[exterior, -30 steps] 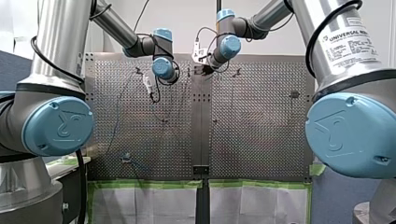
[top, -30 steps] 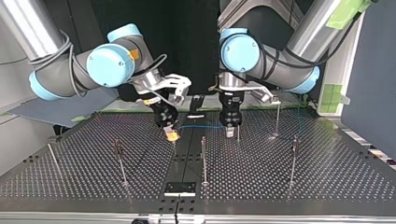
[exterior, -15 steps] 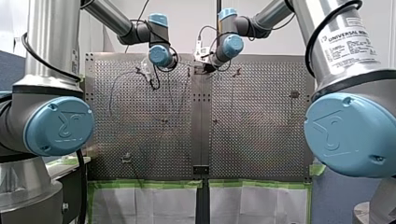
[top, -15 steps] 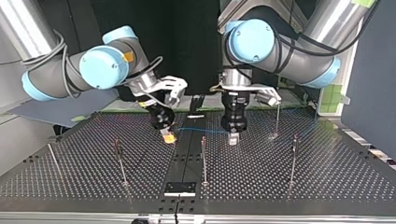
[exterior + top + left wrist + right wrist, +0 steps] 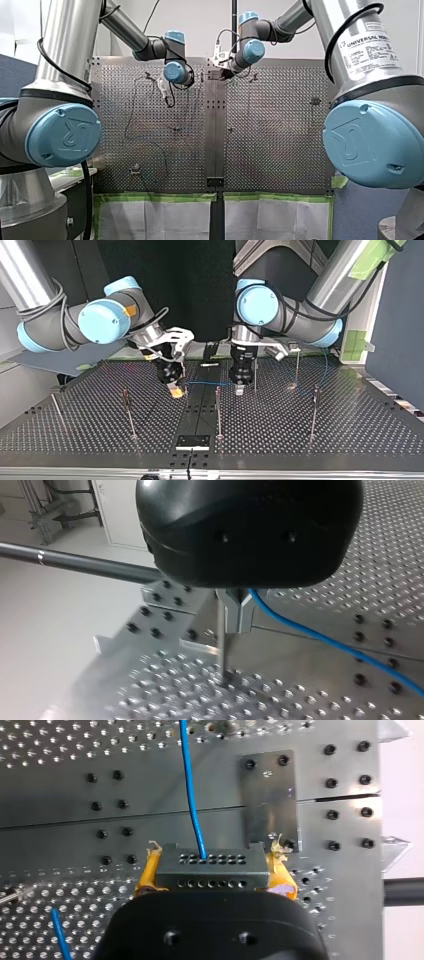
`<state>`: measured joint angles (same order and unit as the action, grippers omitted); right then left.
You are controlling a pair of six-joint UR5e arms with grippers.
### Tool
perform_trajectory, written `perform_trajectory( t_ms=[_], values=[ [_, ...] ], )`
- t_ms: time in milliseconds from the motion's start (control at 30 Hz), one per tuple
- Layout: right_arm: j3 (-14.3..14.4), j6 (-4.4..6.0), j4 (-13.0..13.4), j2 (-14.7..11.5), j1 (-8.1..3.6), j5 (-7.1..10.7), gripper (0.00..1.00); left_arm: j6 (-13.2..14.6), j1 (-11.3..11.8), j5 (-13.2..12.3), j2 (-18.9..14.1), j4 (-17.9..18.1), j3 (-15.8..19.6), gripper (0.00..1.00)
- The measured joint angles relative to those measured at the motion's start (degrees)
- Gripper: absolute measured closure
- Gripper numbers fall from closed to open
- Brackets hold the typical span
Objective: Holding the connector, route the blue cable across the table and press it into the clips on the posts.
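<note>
In the top view my right gripper (image 5: 176, 391) with yellow pads hangs low over the table left of the centre strip. In the right wrist view it (image 5: 212, 870) is shut on a dark grey connector (image 5: 210, 865) with rows of holes. The blue cable (image 5: 192, 795) leaves the connector and runs level (image 5: 210, 383) to my left gripper (image 5: 240, 388). In the left wrist view the metal fingers (image 5: 235, 630) are shut on the blue cable (image 5: 325, 640), right beside a thin post (image 5: 223, 655). In the front view both grippers (image 5: 161, 86) (image 5: 216, 64) work at the table's far end.
Several thin posts stand on the perforated table, among them one on the centre strip (image 5: 218, 410), one toward the top view's left (image 5: 128, 412) and one toward its right (image 5: 314, 410). A small metal plate (image 5: 270, 800) lies ahead of the connector. Slack cable loops (image 5: 131, 115) over the front view's left half.
In the top view both grippers have shifted a little to the left and nearer the camera, the cable still stretched between them. The slack loop in the front view has changed shape.
</note>
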<state>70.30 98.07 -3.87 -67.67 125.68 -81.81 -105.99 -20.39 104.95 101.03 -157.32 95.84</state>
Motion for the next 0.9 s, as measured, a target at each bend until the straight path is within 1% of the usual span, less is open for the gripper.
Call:
perform_trajectory(
  t_ms=[100, 200, 333, 533, 667, 767, 900],
  values=[
    [0.0, 0.02, 0.1, 0.4, -0.13, 0.12, 1.0, -0.1, 0.3, -0.1, 1.3, 1.1, -0.1, 1.0],
    [-0.1, 0.03, 0.2, 0.6, -0.32, 0.38, 1.0, 0.0, 0.6, -0.1, 1.8, 1.6, -0.5, 1.0],
    [-0.4, 0.03, 0.3, 0.7, -0.57, 0.94, 1.0, 0.0, 1.1, 0.0, 1.9, 1.6, -1.0, 1.0],
    [-0.5, 0.03, 0.3, 0.8, -0.67, 1.19, 1.0, 0.1, 1.1, 0.6, 1.9, 1.1, -1.3, 1.0],
    [-0.5, 0.01, 0.3, 0.8, -0.71, 1.25, 1.0, 0.6, 0.7, 1.4, 1.3, 0.0, -1.3, 1.0],
    [-0.6, -0.02, 0.3, 0.8, -0.72, 1.28, 1.0, 1.1, 0.4, 2.0, 0.2, -1.1, -1.4, 1.0],
    [-0.7, 0.0, 0.3, 0.8, -0.73, 1.3, 1.0, 1.3, 0.6, 1.5, -0.8, -1.3, -1.6, 1.0]
  ],
)
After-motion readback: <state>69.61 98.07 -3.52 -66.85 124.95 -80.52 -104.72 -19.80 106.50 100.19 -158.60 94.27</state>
